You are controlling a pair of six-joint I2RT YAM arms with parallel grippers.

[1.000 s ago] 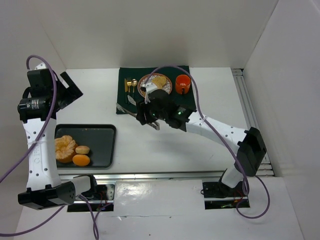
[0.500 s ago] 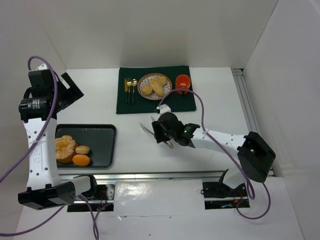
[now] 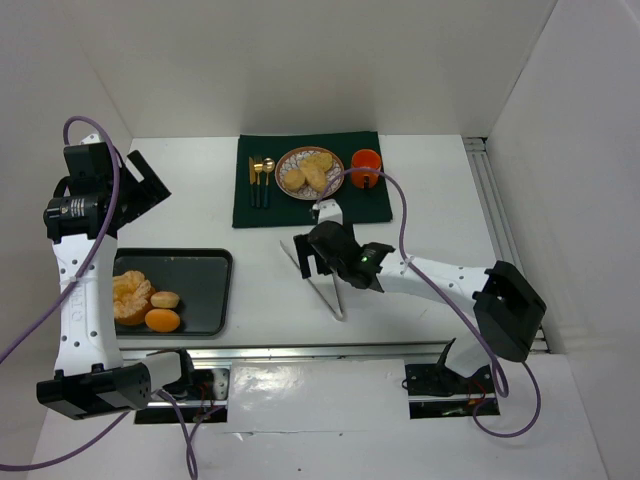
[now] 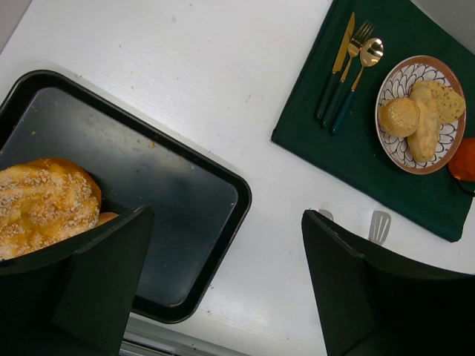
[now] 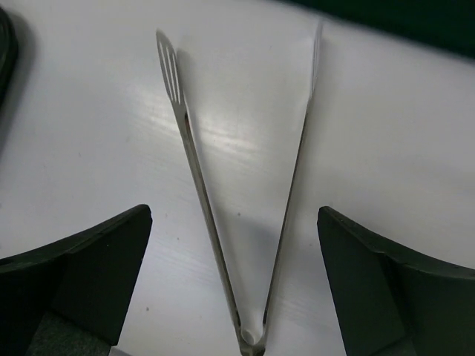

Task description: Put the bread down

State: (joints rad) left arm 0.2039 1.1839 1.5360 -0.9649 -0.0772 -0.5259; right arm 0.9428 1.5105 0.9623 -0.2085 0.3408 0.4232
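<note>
Bread rolls point(image 3: 316, 172) lie on a patterned plate point(image 3: 334, 160) on the green mat; the left wrist view shows the bread point(image 4: 401, 117) on the plate point(image 4: 401, 152) too. One more bread roll point(image 3: 165, 299) sits on the black tray point(image 3: 200, 280) between a large seed-topped bread and a tangerine point(image 3: 162, 320). My right gripper point(image 3: 318, 256) point(image 5: 234, 216) stands open low over metal tongs point(image 5: 185, 141) that lie spread in a V on the table, touching neither finger. My left gripper point(image 3: 145, 186) point(image 4: 223, 282) is open and empty, high above the tray's point(image 4: 223, 222) far edge.
On the green mat point(image 3: 370, 205) are gold cutlery point(image 3: 260, 172) left of the plate and an orange cup point(image 3: 366, 165) right of it. White walls close in the table at the back and sides. An aluminium rail point(image 3: 500, 230) runs along the right edge.
My right arm drew back from the plate toward the table's middle, lowered, and its jaws opened. The tongs it carried now lie spread on the table. The left arm barely moved.
</note>
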